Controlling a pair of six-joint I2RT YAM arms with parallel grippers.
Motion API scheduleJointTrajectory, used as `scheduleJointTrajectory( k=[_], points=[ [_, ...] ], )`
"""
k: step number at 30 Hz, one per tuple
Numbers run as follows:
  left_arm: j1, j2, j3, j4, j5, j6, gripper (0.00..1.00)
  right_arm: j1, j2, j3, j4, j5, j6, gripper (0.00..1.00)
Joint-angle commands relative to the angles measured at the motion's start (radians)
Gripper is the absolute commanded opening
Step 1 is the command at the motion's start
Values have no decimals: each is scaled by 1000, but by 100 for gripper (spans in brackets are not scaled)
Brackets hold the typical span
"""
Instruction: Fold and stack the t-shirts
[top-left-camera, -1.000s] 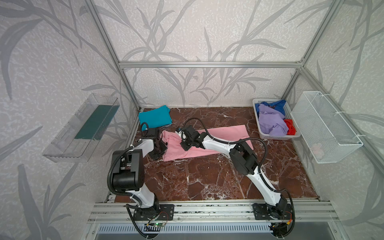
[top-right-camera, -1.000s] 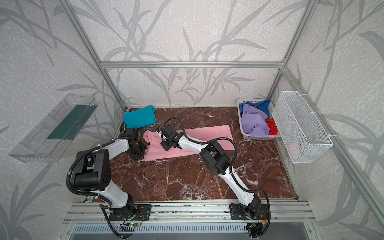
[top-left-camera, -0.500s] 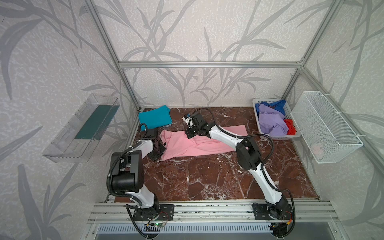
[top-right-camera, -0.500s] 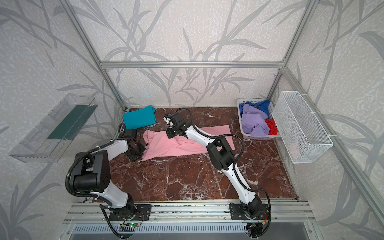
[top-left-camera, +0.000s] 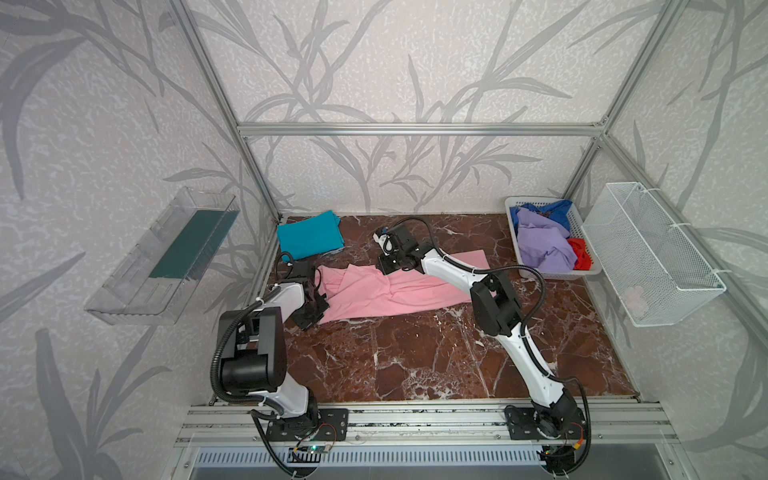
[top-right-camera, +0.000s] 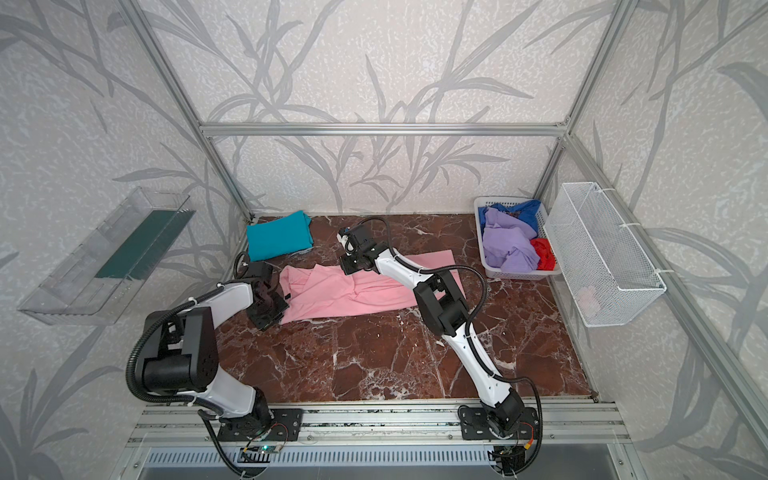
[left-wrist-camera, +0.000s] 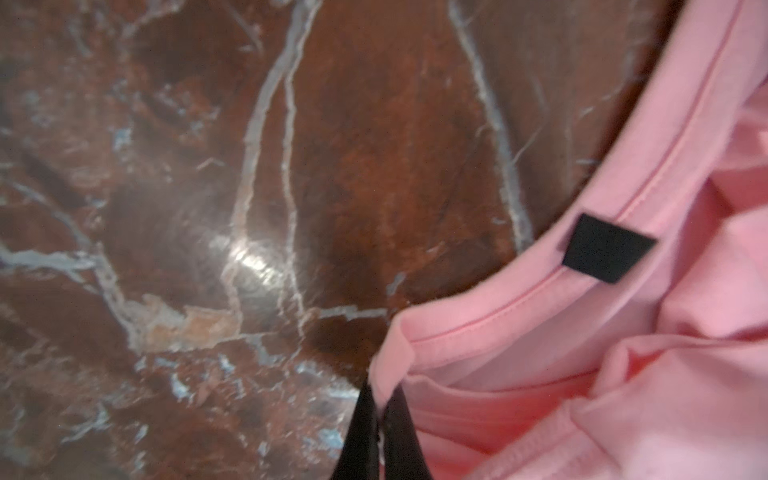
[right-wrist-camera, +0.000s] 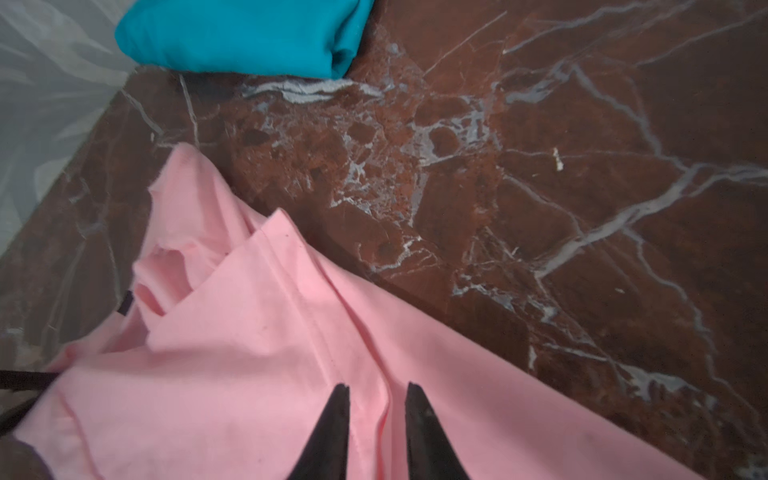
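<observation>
While the light pink t-shirt is lying rumpled and partly spread across the left middle of the marble tabletop, the left gripper is pinching the rim of its collar at the shirt's left end. Its jaws are pressing together on the cloth, and a small black tag is showing further along the neckline. The right gripper is reaching across to the shirt's far edge, its jaws standing apart over a raised crease of pink fabric; whether they are touching the cloth cannot be told. Just beyond, in the far left corner, the teal t-shirt is sitting folded, apart from the pink one. Over at the far right, the white basket is holding the lavender t-shirt in a heap, with the blue t-shirt bunching behind it and the red t-shirt pressing against its right side.
</observation>
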Motion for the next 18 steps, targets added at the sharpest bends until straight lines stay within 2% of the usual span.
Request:
scheduleJointTrajectory(
  k=[1,3,6,8,11,14,18],
  points=[
    [16,-49,-7,-130,-78,10,0,2,-17,-25,-5,47,-1,38],
    [21,-67,2,-149,-83,7,0,2,-40,-42,-7,69,-12,40],
    [22,-94,27,-181,-101,1,16,0,-109,-111,-8,96,-41,41],
    [19,-126,48,-208,-111,4,24,0,-188,-214,14,110,-58,41],
    [2,-189,76,-243,-141,16,27,2,-314,-411,94,104,-58,34],
    [-36,-241,100,-260,-166,24,26,15,-406,-559,135,95,-59,25],
    [-134,-244,121,-244,-163,2,12,33,-488,-693,183,84,-36,14]
  ],
)
